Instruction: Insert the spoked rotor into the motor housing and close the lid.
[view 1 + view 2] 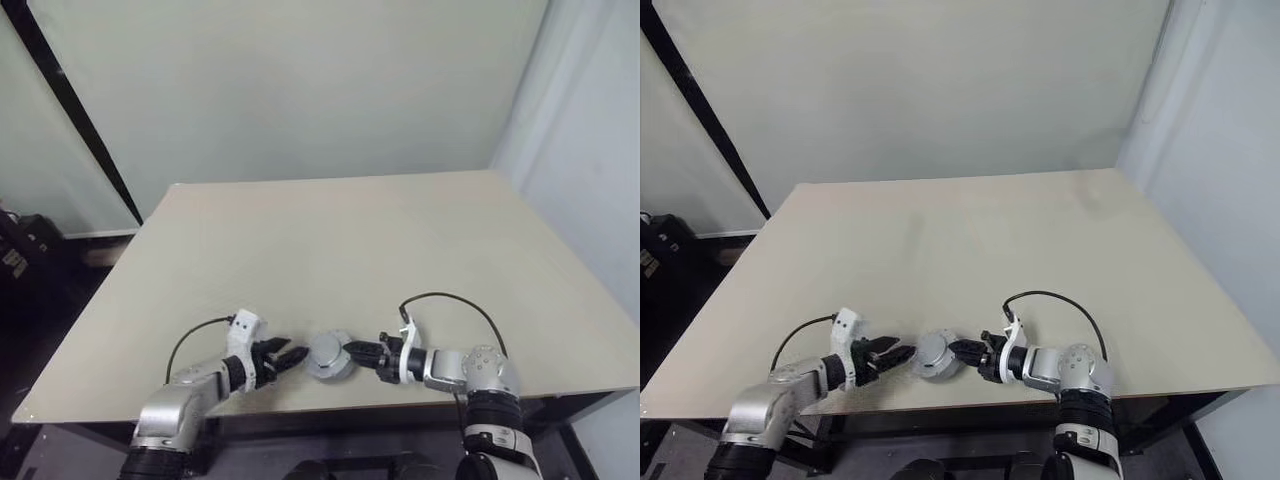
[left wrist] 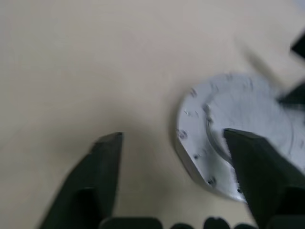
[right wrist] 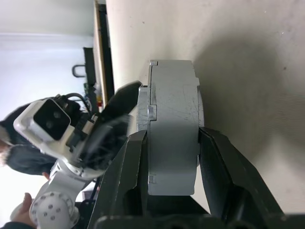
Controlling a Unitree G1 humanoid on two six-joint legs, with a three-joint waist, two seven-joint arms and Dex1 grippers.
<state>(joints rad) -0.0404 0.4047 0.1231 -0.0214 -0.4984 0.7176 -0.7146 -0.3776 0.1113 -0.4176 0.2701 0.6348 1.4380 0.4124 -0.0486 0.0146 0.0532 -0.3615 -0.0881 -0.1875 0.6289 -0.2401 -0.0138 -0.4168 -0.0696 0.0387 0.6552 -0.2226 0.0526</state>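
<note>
Right wrist view is showing the right gripper (image 3: 167, 157) clamping the motor housing (image 3: 172, 124) across its thickness, one black finger on each flat face, with the lid (image 3: 143, 102) already sitting closed on the face turned toward the other arm. From the head camera, the grey assembly is hovering near the table's (image 1: 330, 240) six o'clock edge, the right gripper reaching in from three o'clock and the left gripper (image 1: 283, 360) standing just beside it at nine o'clock with its fingers spread wide and holding nothing.

Judging by the machined metal, this puck is probably stiff and fairly heavy for its size, with smooth faces that could slip in a light pinch. Gripping across the flat faces, as now, is looking like the safest hold, since it is also pressing lid and body together.

No brand, label or readable writing is showing on it; only small dark screw holes are dotting the face in the left wrist view.
</note>
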